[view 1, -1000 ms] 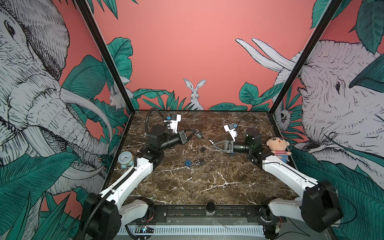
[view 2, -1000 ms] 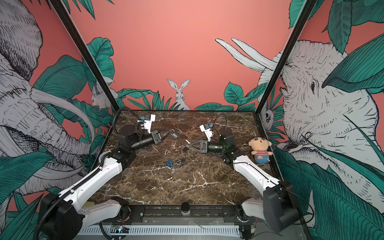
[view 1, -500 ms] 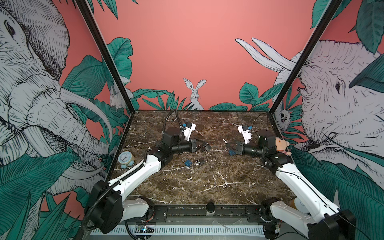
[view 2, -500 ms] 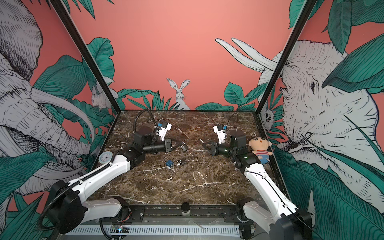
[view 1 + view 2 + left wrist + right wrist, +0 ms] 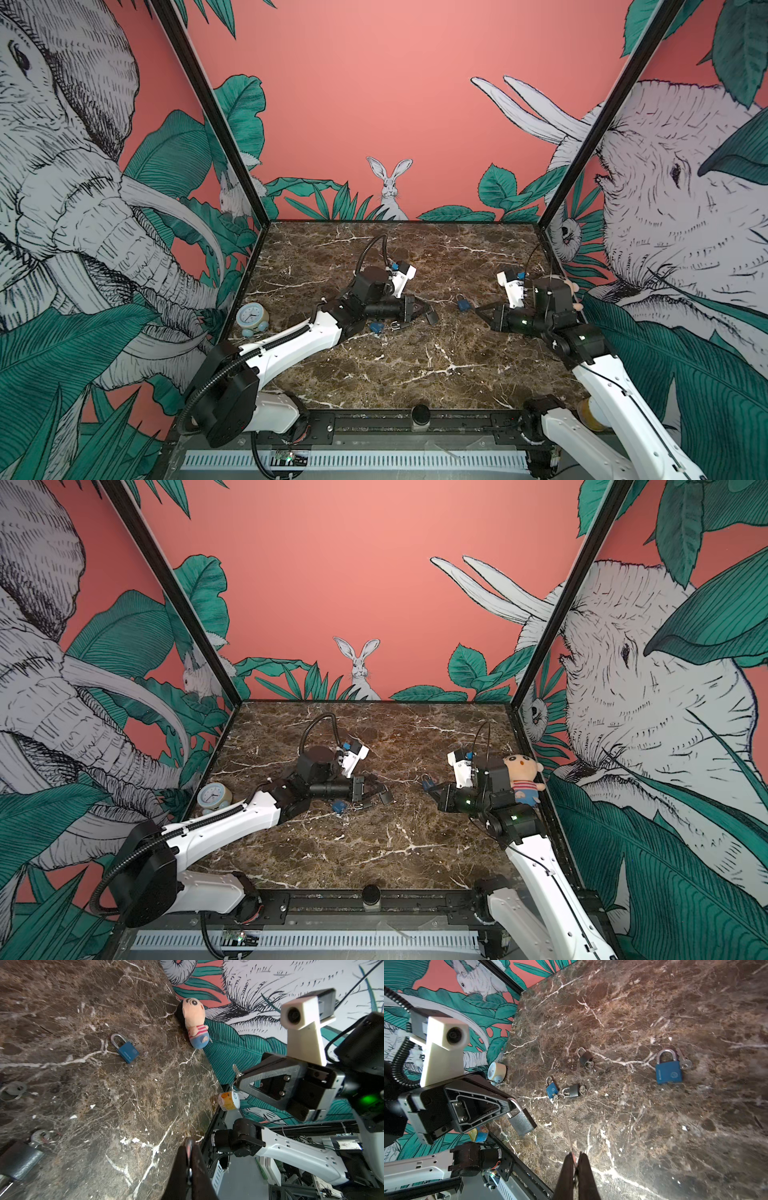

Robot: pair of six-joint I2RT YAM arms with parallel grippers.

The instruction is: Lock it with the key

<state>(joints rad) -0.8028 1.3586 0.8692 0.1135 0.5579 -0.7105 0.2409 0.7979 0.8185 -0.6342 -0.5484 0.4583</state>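
**Lock and key, a short gap apart.** Your left gripper (image 5: 512,1103) is clamped on the steel shackle of a dark grey textured padlock (image 5: 522,1121). The lock is held clear of the brown marble tabletop (image 5: 415,374), body outward. That hold appears chosen to leave the keyhole end facing the other arm.

Your right gripper (image 5: 236,1081) is pinched together on a small silver key (image 5: 235,1069), part of which sticks out past the tips. Which end shows is too small to tell.

Take the large blue padlock with the closed steel shackle (image 5: 463,303), lying flat on the marble, as your marker:
- **The two grippers:** the held lock hangs on its left-arm side, and the key hovers just on its right-arm side. The straight line between them passes close over it.
- **Beside it:** a loose silver key (image 5: 683,1061) lies right by its shackle.
- **Past the held lock:** a small blue padlock (image 5: 552,1089) and a small grey padlock (image 5: 573,1093) lie side by side. Another small dark padlock (image 5: 586,1057) lies near them, all under your left arm.
- **Behind the right wrist:** a plush doll in a striped shirt (image 5: 521,777) sits against the wall at the table's edge, so there is little room to back up.

The bare marble nearer the robot's base looks like your free space.
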